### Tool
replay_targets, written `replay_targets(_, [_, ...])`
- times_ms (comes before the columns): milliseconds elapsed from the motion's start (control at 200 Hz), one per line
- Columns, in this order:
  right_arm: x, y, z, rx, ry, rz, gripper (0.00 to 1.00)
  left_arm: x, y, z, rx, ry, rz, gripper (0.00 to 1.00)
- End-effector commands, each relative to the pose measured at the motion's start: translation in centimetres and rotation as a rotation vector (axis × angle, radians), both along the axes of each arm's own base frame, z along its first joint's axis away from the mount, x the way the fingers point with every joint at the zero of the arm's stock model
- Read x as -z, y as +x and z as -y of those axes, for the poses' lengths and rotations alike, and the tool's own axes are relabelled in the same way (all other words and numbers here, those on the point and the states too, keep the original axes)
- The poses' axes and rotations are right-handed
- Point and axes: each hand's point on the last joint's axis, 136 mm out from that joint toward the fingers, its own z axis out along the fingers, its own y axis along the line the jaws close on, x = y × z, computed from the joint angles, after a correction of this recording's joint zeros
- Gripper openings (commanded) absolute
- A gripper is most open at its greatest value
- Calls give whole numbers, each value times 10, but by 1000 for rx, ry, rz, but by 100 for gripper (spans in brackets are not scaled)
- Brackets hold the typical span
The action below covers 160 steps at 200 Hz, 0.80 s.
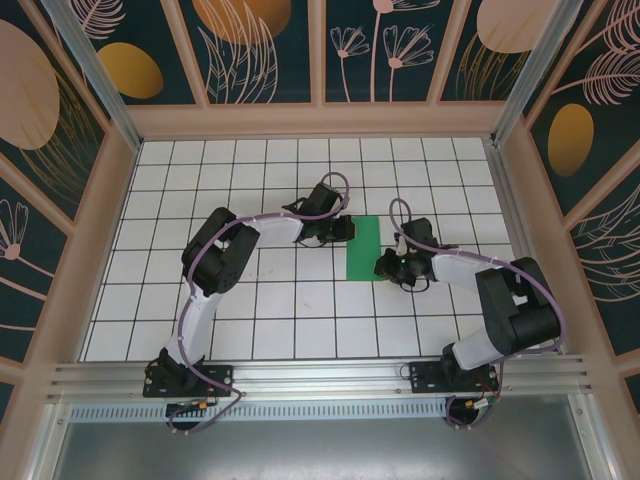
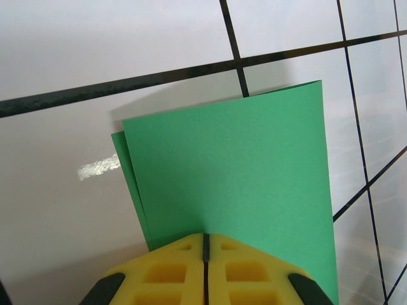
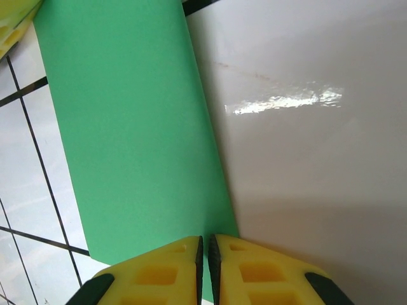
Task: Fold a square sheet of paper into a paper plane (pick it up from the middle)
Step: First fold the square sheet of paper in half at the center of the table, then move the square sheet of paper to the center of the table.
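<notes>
The tabletop [image 1: 250, 320] is smooth, shiny white, with thin black lines that cut it into squares. Wooden posts and dark walls [image 1: 260, 40] painted with leaves and flowers stand on three sides. A ridged metal rail [image 1: 320, 375] runs along the near edge.

The paper [image 1: 362, 248] lies flat a little right of the middle of the tabletop, well away from every edge. It is thin, plain and bright green. It is folded in half into a long rectangle with straight edges and sharp corners. In the left wrist view the paper [image 2: 235, 171] shows two layers, and the under one sticks out a little on one side.

The left gripper [image 1: 343, 229] is at the paper's left edge, near its far corner. Its chunky yellow fingers are pressed tight together [image 2: 205, 236] with their tips on the paper, and they hold nothing.

The right gripper [image 1: 384, 266] is at the paper's right edge, near its near corner. Its fingers [image 3: 204, 238] are almost touching, with only a thin slit between them. The paper [image 3: 133, 140] lies flat under the tips and is not pinched.

Bare squares lie all around the paper, with the most room on the left side.
</notes>
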Motion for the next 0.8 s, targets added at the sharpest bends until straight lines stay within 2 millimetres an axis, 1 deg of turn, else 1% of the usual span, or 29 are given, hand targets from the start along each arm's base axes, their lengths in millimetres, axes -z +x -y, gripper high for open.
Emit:
replay_targets(0, [14, -30, 24, 32, -101, -116, 15, 99, -26, -65, -77, 309, -140, 9])
replay_targets(160, [-42, 0, 3, -2, 9, 60, 17, 97, -25, -63, -75, 300, -138, 9])
replay_targets(220, [-52, 9, 0, -7, 16, 95, 17, 93, -23, -61, -73, 291, -131, 9])
replay_targets(260, [-54, 15, -1, -7, 5, 109, 18, 89, -22, -59, -71, 283, -127, 9])
replay_targets(325, [-52, 25, -1, -7, -29, 118, 17, 81, -18, -53, -59, 263, -117, 9])
replay_targets(380, [-50, 33, -3, -9, -59, 126, 18, 70, -12, -46, -48, 244, -100, 9])
replay_targets(445, [-49, 43, -7, -16, -73, 140, 18, 58, -6, -39, -42, 224, -84, 9])
replay_targets(490, [-48, 50, -9, -15, -76, 142, 18, 54, -4, -36, -40, 214, -79, 9])
replay_targets(535, [-43, 53, -13, -26, -82, 136, 18, 50, -3, -35, -40, 206, -76, 9])
replay_targets(670, [-27, 62, -15, -29, -104, 116, 18, 43, -2, -32, -36, 190, -70, 10])
replay_targets(796, [-15, 64, -22, -48, -99, 95, 17, 22, 5, -25, -29, 151, -39, 12])
